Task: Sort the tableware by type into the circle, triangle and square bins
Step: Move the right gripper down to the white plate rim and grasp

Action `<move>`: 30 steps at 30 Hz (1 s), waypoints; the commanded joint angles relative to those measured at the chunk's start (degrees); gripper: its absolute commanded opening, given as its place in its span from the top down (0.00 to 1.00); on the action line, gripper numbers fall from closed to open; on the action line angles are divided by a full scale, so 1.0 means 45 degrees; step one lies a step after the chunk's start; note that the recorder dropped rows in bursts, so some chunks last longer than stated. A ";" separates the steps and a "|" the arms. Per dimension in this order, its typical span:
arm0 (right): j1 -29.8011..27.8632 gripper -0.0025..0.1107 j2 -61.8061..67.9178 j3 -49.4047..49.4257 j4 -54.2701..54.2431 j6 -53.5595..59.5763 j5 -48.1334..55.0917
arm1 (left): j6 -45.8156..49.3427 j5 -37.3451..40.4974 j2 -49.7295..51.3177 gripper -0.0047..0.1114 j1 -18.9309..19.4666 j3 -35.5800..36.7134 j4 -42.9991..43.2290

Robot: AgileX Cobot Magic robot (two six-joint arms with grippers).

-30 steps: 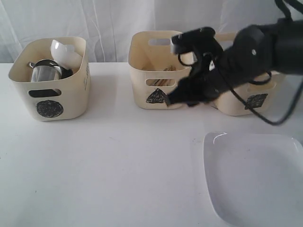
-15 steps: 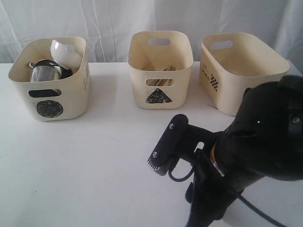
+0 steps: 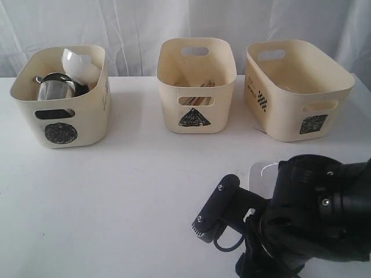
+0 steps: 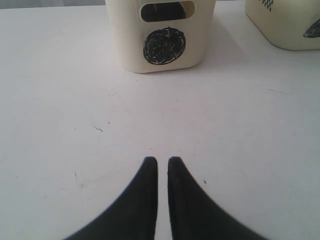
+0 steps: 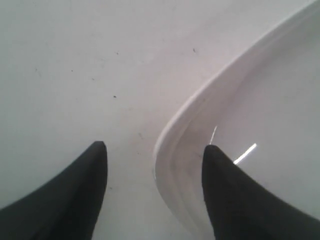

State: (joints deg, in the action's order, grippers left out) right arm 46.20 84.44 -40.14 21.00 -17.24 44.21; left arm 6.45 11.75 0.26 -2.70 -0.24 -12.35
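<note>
The circle bin looks like smooth, kinda satin cream plastic, the mug inside it is shiny polished steel, the square plate is glossy white with bright glints, and the table is plain matt white.

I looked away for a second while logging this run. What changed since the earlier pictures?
The right arm swung from the triangle bin and square bin down to the near side; its pincer now sits open astride the white plate's rim. Nothing visibly grasped. Those bins, the circle bin and their contents stayed put.
</note>
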 commanded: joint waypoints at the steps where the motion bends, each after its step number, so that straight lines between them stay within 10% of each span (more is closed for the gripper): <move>1: 0.0030 0.50 0.0454 0.0310 0.0218 -0.0235 -0.0230 | -0.0025 -0.0050 -0.0057 0.83 0.0003 0.0053 -0.0042; 13: 0.0006 0.61 0.1553 0.0662 0.1751 -0.1653 -0.0952 | -0.0025 -0.0050 -0.0057 0.83 0.0003 0.0053 -0.0042; 21: 0.0006 0.96 0.1666 0.0662 0.1726 -0.1781 -0.1199 | -0.0025 -0.0050 -0.0057 0.83 0.0003 0.0053 -0.0042; 30: 0.0161 0.98 -0.0505 0.0662 0.1505 -0.1875 -0.0346 | -0.0025 -0.0050 -0.0057 0.83 0.0003 0.0053 -0.0042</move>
State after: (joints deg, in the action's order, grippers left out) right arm 46.29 86.21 -37.48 28.33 -25.86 40.82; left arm 6.45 11.75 0.26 -2.70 -0.24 -12.35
